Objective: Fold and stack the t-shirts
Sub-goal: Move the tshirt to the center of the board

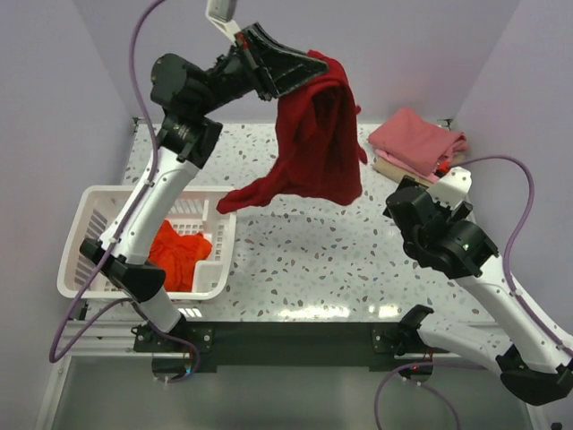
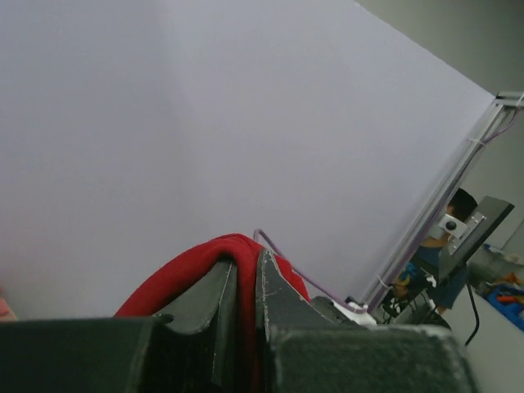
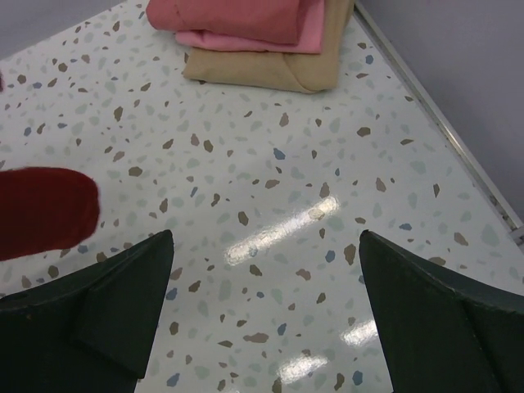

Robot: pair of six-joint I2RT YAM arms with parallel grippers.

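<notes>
Three done: rose-red shirt (image 1: 416, 139) folded atop pink and tan shirts (image 1: 392, 168), far right of the table (image 1: 304, 269). Crimson shirt (image 1: 313, 143) hangs unfolded, pinched in the left claw (image 1: 311, 67). Orange shirt (image 1: 179, 251) lies crumpled in the basket (image 1: 81, 233). Right claw (image 3: 266, 233) gapes empty; two folds outstanding

- The basket (image 1: 89, 202) sits at the left of the desk (image 1: 304, 260), with a crumpled shirt (image 1: 179, 255) in it.
- A hanging shirt (image 1: 318, 134) dangles from the left pincer (image 1: 307, 68) above mid-desk, right of the basket.
- Folded shirts (image 1: 416, 143) lie stacked at the far right, behind the right pincer (image 3: 262, 243).
</notes>
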